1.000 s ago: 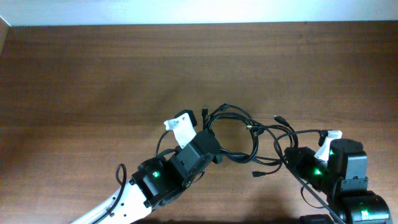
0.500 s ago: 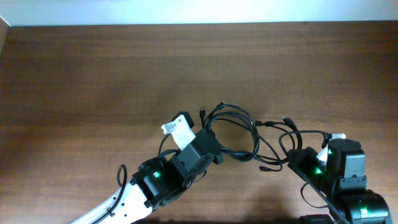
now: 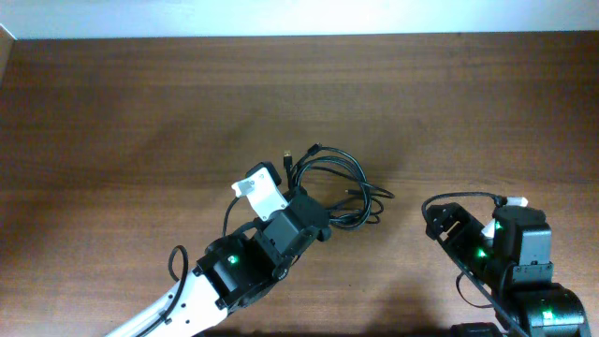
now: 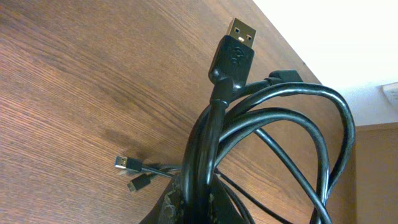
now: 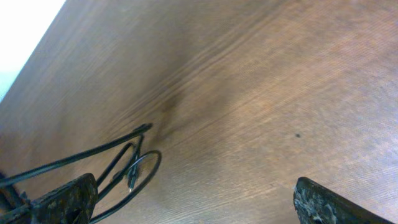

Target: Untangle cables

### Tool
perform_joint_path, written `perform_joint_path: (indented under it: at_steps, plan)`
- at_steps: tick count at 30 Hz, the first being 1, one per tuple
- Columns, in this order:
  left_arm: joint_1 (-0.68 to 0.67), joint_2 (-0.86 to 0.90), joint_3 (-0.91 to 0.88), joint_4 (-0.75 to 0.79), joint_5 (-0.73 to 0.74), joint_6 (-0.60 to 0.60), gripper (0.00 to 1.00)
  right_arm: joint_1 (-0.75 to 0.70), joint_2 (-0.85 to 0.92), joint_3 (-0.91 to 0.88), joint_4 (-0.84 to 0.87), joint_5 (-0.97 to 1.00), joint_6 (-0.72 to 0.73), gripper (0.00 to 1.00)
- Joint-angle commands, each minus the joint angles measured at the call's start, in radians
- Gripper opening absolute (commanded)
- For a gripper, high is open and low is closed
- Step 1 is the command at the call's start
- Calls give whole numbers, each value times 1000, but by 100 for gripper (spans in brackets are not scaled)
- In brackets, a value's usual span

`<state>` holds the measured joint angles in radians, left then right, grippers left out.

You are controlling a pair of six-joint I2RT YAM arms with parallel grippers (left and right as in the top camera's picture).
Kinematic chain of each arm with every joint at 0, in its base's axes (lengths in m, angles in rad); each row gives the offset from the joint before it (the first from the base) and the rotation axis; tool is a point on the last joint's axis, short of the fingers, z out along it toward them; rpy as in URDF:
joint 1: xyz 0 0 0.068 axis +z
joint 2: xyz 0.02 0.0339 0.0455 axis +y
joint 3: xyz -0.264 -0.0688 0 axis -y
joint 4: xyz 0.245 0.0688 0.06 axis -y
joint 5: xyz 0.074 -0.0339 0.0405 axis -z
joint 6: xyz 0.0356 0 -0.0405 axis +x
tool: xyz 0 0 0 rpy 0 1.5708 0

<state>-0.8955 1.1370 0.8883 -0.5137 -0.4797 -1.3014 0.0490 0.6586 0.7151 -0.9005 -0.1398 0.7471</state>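
The cables [image 3: 334, 180] form a tangled bundle of black cords near the table's middle. My left gripper [image 4: 205, 210] is shut on a thick part of that bundle, which runs up between its fingers. A USB plug [image 4: 236, 45] sticks up above the grip, and two small plugs [image 4: 129, 171] hang above the wood to the left. My right gripper [image 5: 199, 202] stands wide open over bare wood with nothing between its fingers. A thin black cord loop with a small plug [image 5: 130, 177] lies beside its left finger [image 5: 65, 200].
The brown wooden table [image 3: 140, 112] ends at a pale wall along its far edge [image 3: 299, 36]. The left arm [image 3: 239, 267] reaches in from the bottom left. The right arm [image 3: 519, 253] sits at the bottom right with its own black wire looped beside it.
The right gripper has opened and let go of the cord it held. The left gripper has pulled the bundle to the left, away from the right arm.
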Motion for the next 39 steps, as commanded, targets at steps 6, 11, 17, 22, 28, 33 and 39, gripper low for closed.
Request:
perform_joint_path:
  at_steps: [6, 11, 17, 22, 28, 33, 39]
  plan:
    - [2, -8, 15, 94, 54, -55, 2, -4, 2, -2, 79, -202, -185, 100]
    - [2, -6, 15, 103, 54, -83, 0, -4, 2, -2, 131, -336, -283, 100]
    - [2, -6, 15, 132, 66, -82, 0, -4, 2, -2, 143, -398, -350, 100]
    - [2, 14, 15, 140, 84, -82, 0, -4, 2, -2, 153, -478, -434, 100]
    - [0, 16, 15, 183, 178, -81, 0, -4, 2, -2, 153, -523, -486, 100]
    - [0, 16, 15, 183, 216, -65, 0, -4, 2, -2, 154, -523, -486, 100]
    - [-2, 20, 15, 192, 275, -29, 0, -4, 2, -2, 157, -523, -486, 96]
